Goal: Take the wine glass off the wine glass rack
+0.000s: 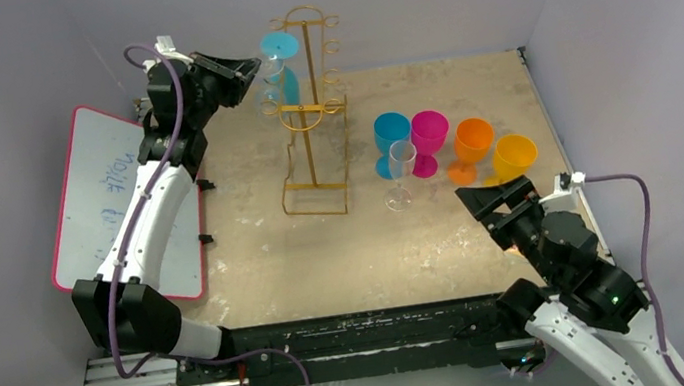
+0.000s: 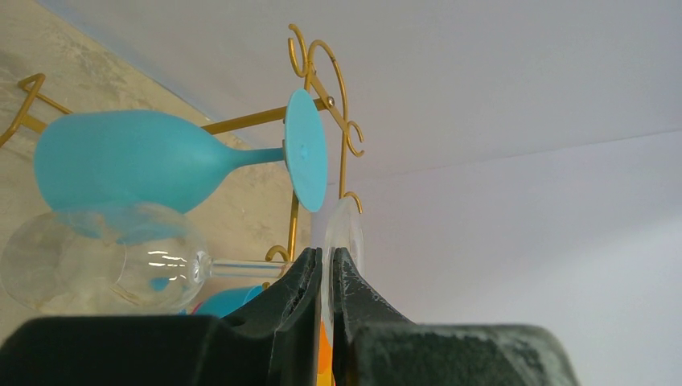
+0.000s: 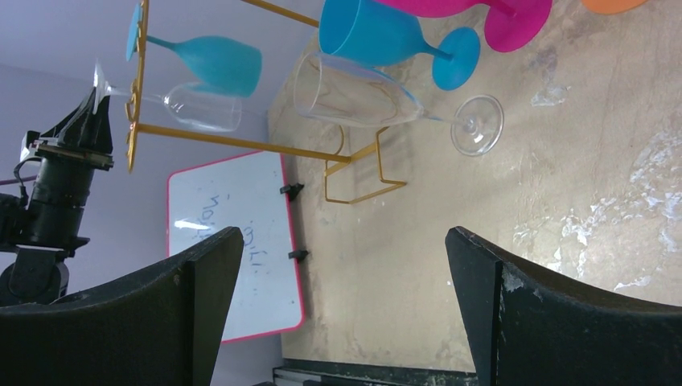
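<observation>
The clear wine glass (image 2: pixel 96 273) hangs upside down, high on the left side of the gold wine glass rack (image 1: pixel 305 117). A teal wine glass (image 2: pixel 129 165) hangs the same way just beside it. The clear glass's stem runs straight up and down, with the foot at the top and the bowl's mouth facing the desk (image 1: pixel 376 249). The left fingers (image 2: pixel 299 293) are pinched on the rim of its foot. The right fingers (image 3: pixel 515 322) stand wide apart and hold nothing, well above the desk's right side near the standing coloured glasses (image 1: pixel 428 130).
</observation>
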